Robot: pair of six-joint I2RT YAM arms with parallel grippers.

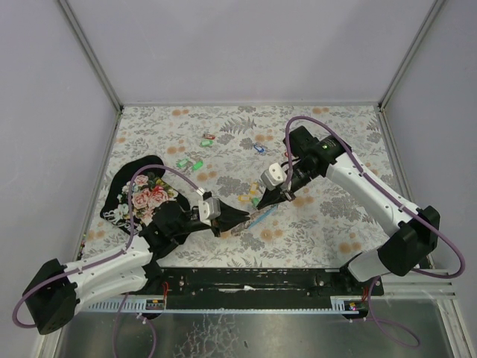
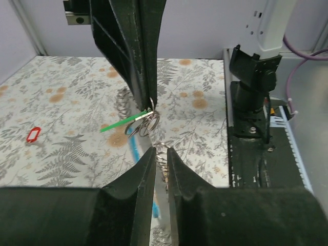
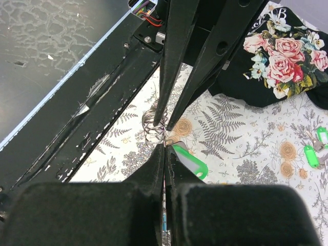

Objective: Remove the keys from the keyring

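Note:
My two grippers meet tip to tip well above the table's front middle. The left gripper (image 1: 242, 218) (image 2: 161, 151) is shut on the keyring, gripping a grey strap and wire coils (image 2: 161, 154). The keyring's blue section (image 1: 262, 216) (image 2: 134, 148) hangs below. The right gripper (image 1: 262, 201) (image 3: 165, 147) is shut on the thin wire ring (image 3: 154, 130) of the green key tag (image 3: 192, 160). The tag hangs just beside it and shows edge-on in the left wrist view (image 2: 120, 123). The wire is stretched between the two grippers.
A black floral cloth (image 1: 138, 195) (image 3: 287, 56) lies at the left. Loose green tags (image 1: 195, 164) (image 3: 312, 154), a red tag (image 1: 211, 136) (image 2: 33, 135) and a blue tag (image 1: 259, 148) lie further back. Yellow tags (image 1: 253, 195) sit by the grippers. The black base rail (image 1: 246, 280) runs along the near edge.

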